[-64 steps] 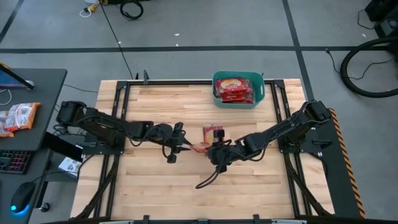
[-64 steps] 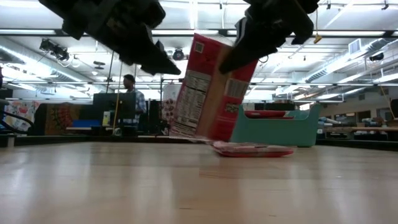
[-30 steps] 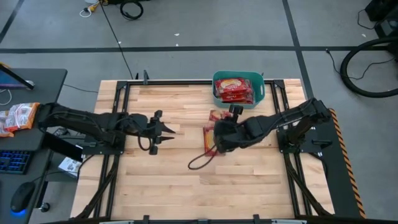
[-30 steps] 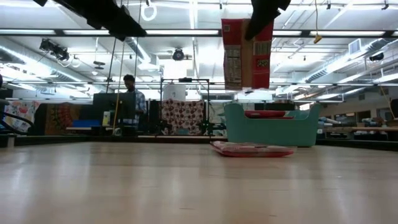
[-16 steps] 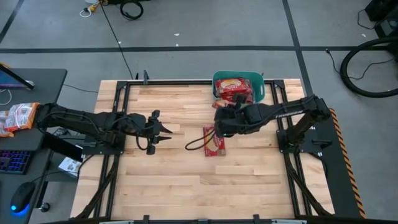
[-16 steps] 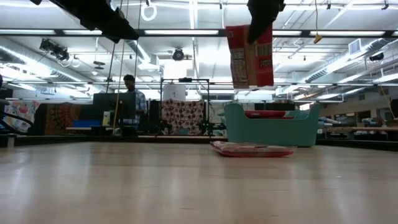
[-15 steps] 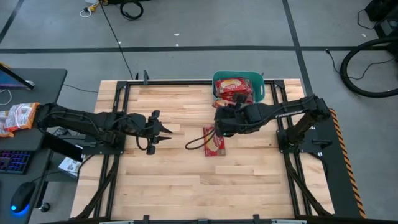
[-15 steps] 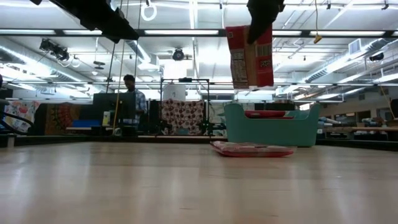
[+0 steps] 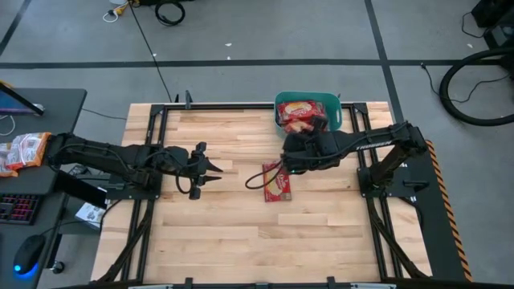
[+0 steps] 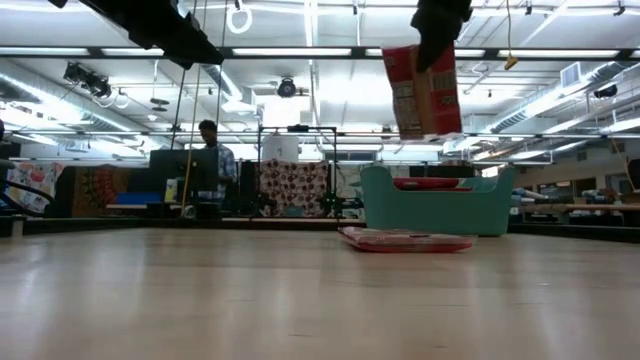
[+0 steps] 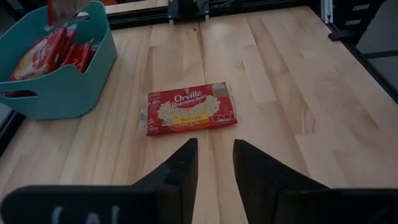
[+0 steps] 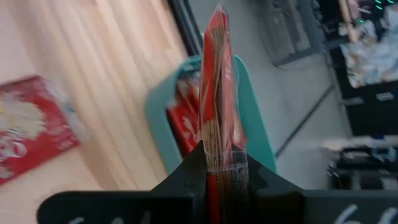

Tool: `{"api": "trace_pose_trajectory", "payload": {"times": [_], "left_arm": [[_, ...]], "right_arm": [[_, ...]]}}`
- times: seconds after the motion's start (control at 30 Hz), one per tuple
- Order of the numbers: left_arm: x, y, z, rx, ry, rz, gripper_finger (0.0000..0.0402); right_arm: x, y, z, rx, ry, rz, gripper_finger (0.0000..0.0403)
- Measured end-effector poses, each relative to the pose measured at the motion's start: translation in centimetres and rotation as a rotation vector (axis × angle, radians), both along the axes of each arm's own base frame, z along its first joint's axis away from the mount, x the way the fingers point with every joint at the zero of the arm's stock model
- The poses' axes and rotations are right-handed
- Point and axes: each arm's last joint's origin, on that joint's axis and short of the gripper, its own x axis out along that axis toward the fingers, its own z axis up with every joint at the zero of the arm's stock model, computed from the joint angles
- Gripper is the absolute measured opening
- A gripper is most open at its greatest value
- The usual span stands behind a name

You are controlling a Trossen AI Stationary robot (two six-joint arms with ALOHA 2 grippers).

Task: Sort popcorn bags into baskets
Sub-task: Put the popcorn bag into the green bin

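Right end effector (image 12: 219, 165) clamped on popcorn bag (image 12: 219, 81), high beside teal basket (image 10: 436, 207).

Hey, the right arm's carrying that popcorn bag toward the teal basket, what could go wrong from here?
Two risks. The right gripper pinches the popcorn bag by one edge, so it hangs high above the teal basket; released from there, it might catch the rim or land outside. The basket already holds bags, so this one could rest on top and slide off. One more bag lies on the table near the left gripper, which waits open.
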Motion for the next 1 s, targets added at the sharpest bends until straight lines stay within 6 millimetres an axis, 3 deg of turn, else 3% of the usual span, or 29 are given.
{"api": "trace_pose_trajectory", "payload": {"times": [0.5,1.0], "left_arm": [[0.0,0.0,-0.1,-0.011,0.011,0.007,0.0107],[-0.1,0.0,-0.3,-0.011,0.035,0.008,0.0107]], "right_arm": [[-1.3,-2.5,0.0,-0.052,0.068,-0.146,0.0039],[-2.2,-7.2,0.6,-0.058,0.08,-0.296,0.0039]]}}
